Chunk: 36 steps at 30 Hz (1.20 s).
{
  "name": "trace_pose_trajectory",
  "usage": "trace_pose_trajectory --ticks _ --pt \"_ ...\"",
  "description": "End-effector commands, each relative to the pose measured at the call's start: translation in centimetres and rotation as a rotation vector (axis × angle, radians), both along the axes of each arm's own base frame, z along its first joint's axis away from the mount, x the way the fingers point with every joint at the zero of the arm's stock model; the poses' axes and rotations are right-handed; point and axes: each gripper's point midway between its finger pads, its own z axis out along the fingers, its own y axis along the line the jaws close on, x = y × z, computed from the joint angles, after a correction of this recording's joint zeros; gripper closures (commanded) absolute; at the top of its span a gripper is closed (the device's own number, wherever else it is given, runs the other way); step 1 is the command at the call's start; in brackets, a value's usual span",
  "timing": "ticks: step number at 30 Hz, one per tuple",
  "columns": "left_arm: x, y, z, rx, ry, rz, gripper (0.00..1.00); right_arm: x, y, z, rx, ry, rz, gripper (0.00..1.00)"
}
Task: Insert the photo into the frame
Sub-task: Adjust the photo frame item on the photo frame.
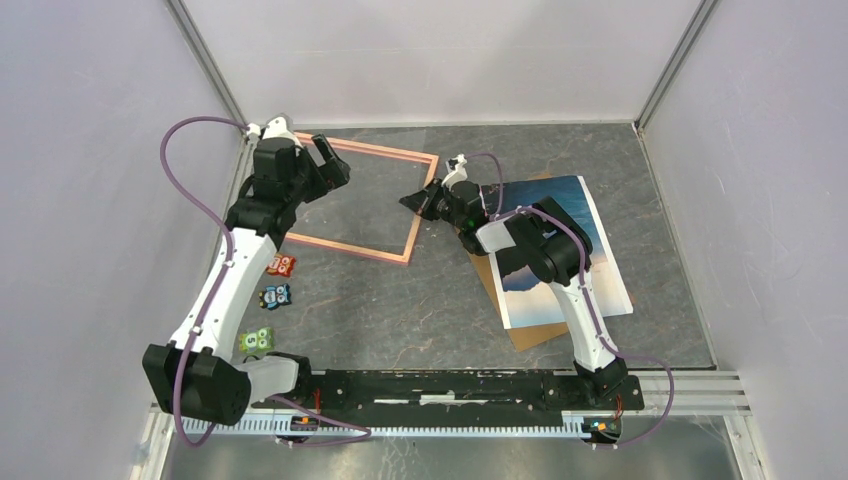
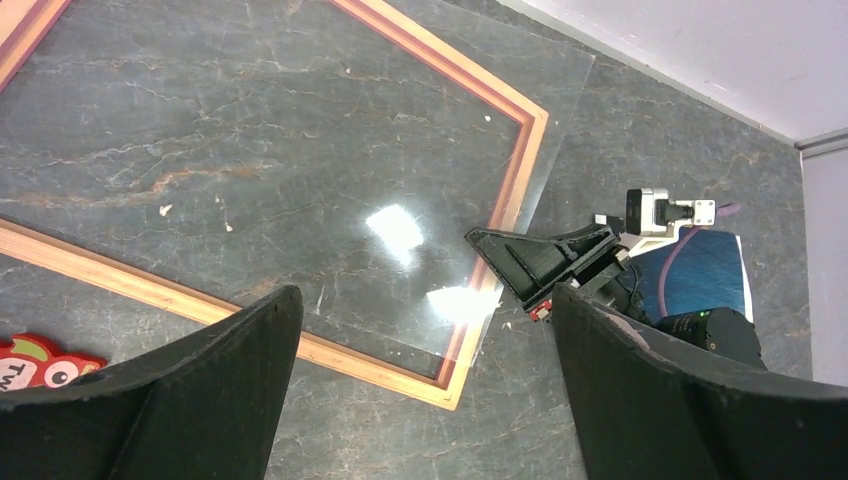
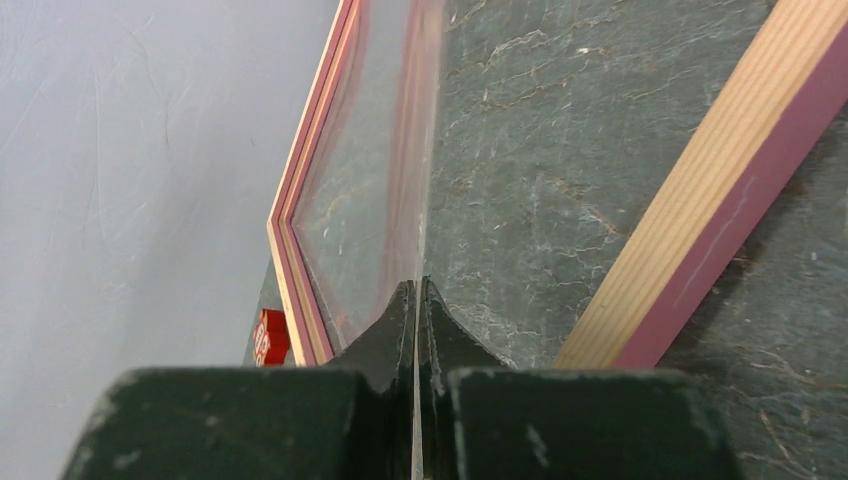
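Frame, thin salmon-pink rectangular wood [image 1: 350, 250], lies flat on tabletop at left. Left claw [image 1: 335, 162] spread above its far-left corner, holding nothing. Clear stiff pane [image 2: 300, 150] lies askew across frame. Right claw [image 1: 413, 201] pressed together, pinching pane's right edge. Large glossy mountain-and-water photo [image 1: 540, 300] lies flat far right on plain brown backing board [image 1: 530, 337], under right arm. Photo probably light, floppy, slick, easily creased. Best hold: gentle pinch at near-right corner, which seems to overhang board.

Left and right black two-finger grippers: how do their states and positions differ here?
The left gripper is open and empty; the right gripper is shut on the edge of a clear pane. The left hovers high over the salmon-pink rectangular frame; the right sits low by its side rail. Both are black and face the frame.
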Motion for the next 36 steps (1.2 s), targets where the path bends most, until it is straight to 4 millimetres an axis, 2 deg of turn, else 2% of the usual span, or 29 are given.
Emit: trace_pose_trajectory --ticks 1,8,11,14,17,23,28,36 --pt "-0.3 -0.3 1.8 -0.037 -0.070 -0.016 0.00 0.7 0.0 1.4 0.018 -0.037 -0.042 1.00" --pt "-0.3 -0.5 1.5 -0.049 -0.060 -0.025 0.00 0.5 0.7 1.8 0.049 -0.046 -0.015 1.00" --pt "-0.2 -0.5 1.2 -0.045 -0.052 -0.025 0.00 0.2 0.8 3.0 0.092 -0.045 0.009 1.00" --pt "0.0 -0.6 0.8 -0.049 -0.041 -0.029 0.00 -0.2 1.4 5.2 0.158 -0.010 0.060 1.00" --pt "0.1 -0.3 0.7 -0.048 -0.038 -0.021 0.00 -0.7 1.4 6.0 0.189 0.057 0.066 1.00" --pt "0.2 -0.2 0.4 -0.049 -0.031 -0.016 0.00 -1.3 1.4 8.1 0.359 0.131 0.102 1.00" --pt "0.3 -0.3 0.3 -0.059 -0.026 -0.020 0.00 -1.1 1.1 8.1 0.438 0.195 0.112 1.00" --pt "0.3 -0.2 0.3 -0.068 -0.024 -0.015 0.00 -1.4 1.6 8.2 0.544 0.254 0.138 1.00"
